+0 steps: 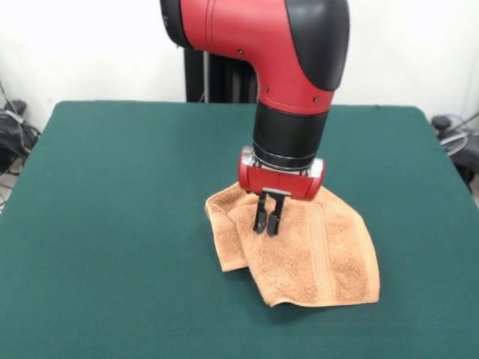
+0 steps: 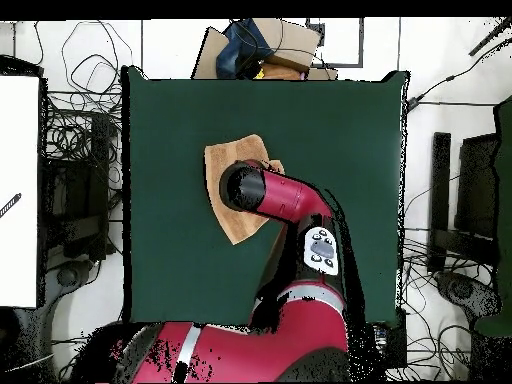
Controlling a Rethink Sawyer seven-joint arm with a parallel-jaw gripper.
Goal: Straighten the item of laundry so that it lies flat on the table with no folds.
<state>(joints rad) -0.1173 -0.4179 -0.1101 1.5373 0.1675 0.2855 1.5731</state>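
I see green bench (image 1: 112, 224) bare left of the pincer (image 1: 267, 223). Pincer fingers nearly together, tips down on the towel (image 1: 314, 258); grip unclear. Towel rumpled beneath it, left edge folded, spreading right and toward camera.

Orange-tan towel (image 1: 314, 254) (folded, rumpled) on green table (image 1: 112, 224).

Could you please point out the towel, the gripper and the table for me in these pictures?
Light orange-tan terry towel (image 1: 329, 262): front view, on its flat right part beside the woven stripe.
Black-fingered gripper (image 1: 268, 217): front view, midway between the fingertips.
Dark green felt table (image 2: 165, 250): overhead view, on bare surface.
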